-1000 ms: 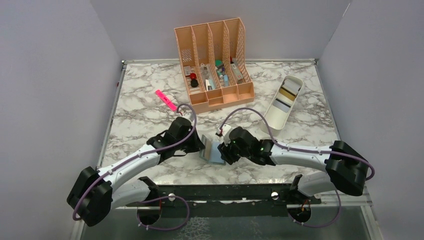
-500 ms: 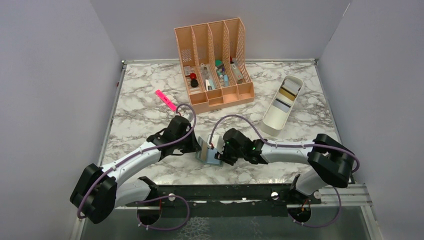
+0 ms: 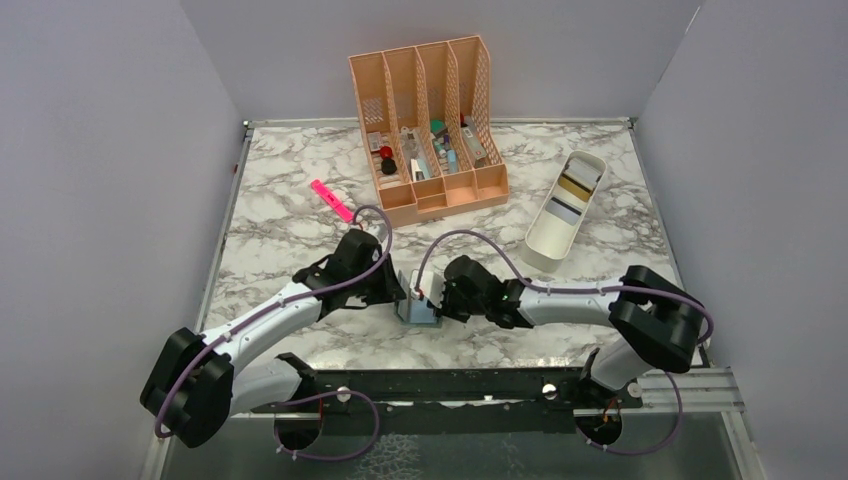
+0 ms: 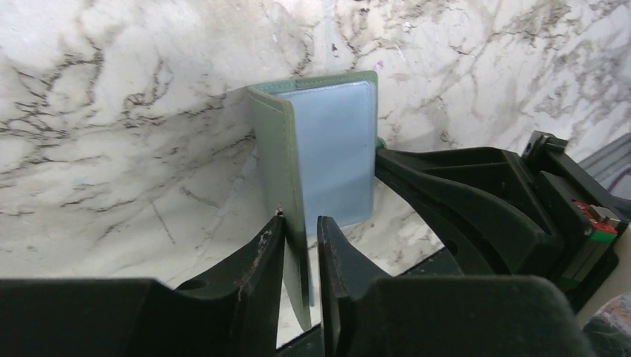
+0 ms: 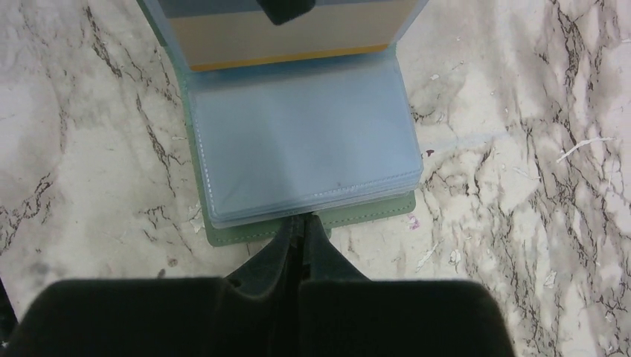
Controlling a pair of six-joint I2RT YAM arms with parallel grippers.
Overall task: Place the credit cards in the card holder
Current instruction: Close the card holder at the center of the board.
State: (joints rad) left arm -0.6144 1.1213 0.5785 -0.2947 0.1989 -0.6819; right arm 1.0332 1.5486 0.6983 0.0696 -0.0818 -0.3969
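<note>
The grey-green card holder (image 3: 418, 310) lies open between my two grippers. One flap (image 4: 286, 163) stands upright between the fingers of my left gripper (image 4: 301, 223); it leans on the left finger and a gap shows at the right finger. The other half (image 5: 305, 149) lies flat with its blue-grey pockets up. My right gripper (image 5: 301, 221) is shut, its tips resting on that half's near green edge. A gold credit card (image 5: 290, 41) sits in the raised flap's pocket. More credit cards (image 3: 571, 186) lie in the white tray.
The long white tray (image 3: 545, 250) stands at the right. The peach slotted organizer (image 3: 430, 130), filled with small items, is at the back centre. A pink highlighter (image 3: 331, 200) lies at the left. Walls close in the marble table on three sides.
My right gripper has shut and slid left onto the card holder's near edge. My left jaws have loosened a little around the raised flap. The holder has shifted slightly left.
</note>
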